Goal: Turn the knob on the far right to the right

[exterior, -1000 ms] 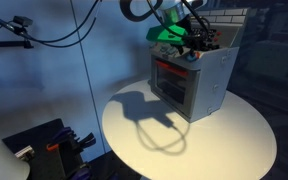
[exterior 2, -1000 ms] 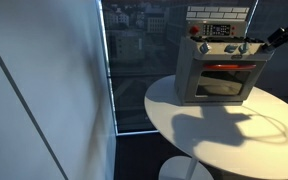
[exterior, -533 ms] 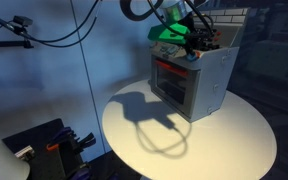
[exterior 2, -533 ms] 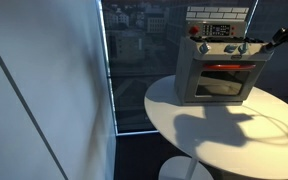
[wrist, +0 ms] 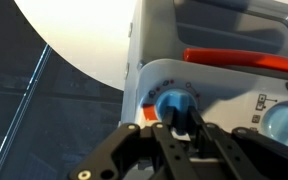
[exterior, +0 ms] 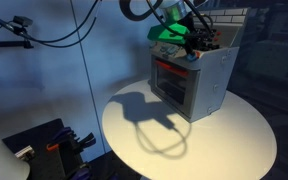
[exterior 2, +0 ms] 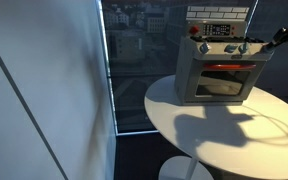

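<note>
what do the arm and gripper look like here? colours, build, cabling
Gripper is black throughout: jointed linkage bars narrowing to two flat fingers, with no markings visible. In an exterior view the arm shows a pale, rounded link above a dark wrist. Cabling is black and hangs in loops.

Dim, blue-tinted lighting. Overhead source casts a hard shadow on the round white table (exterior: 234,140). Black gripper (wrist: 180,114) is out of focus at lower centre.
</note>
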`<action>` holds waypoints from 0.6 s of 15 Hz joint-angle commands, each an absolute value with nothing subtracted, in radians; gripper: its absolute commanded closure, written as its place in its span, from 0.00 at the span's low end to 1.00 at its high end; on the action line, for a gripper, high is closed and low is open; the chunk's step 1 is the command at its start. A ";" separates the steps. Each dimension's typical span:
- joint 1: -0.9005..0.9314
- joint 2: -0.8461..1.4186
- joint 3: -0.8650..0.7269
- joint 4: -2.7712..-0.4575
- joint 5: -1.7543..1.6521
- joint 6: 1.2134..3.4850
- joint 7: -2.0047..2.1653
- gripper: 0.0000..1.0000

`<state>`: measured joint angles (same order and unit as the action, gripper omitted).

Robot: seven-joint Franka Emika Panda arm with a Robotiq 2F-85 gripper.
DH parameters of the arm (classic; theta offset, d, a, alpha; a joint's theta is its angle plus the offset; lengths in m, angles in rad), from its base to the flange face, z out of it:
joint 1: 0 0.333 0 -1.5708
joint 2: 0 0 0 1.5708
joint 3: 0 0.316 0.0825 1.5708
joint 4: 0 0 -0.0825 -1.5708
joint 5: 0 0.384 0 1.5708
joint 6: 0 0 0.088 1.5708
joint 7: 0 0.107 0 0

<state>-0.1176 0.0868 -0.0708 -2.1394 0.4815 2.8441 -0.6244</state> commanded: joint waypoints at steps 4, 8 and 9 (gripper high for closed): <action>-0.112 0.071 -0.074 -2.153 0.474 2.853 -0.562 0.93; -0.113 0.059 -0.075 -2.162 0.480 2.847 -0.513 0.93; -0.114 0.056 -0.074 -2.165 0.487 2.847 -0.502 0.93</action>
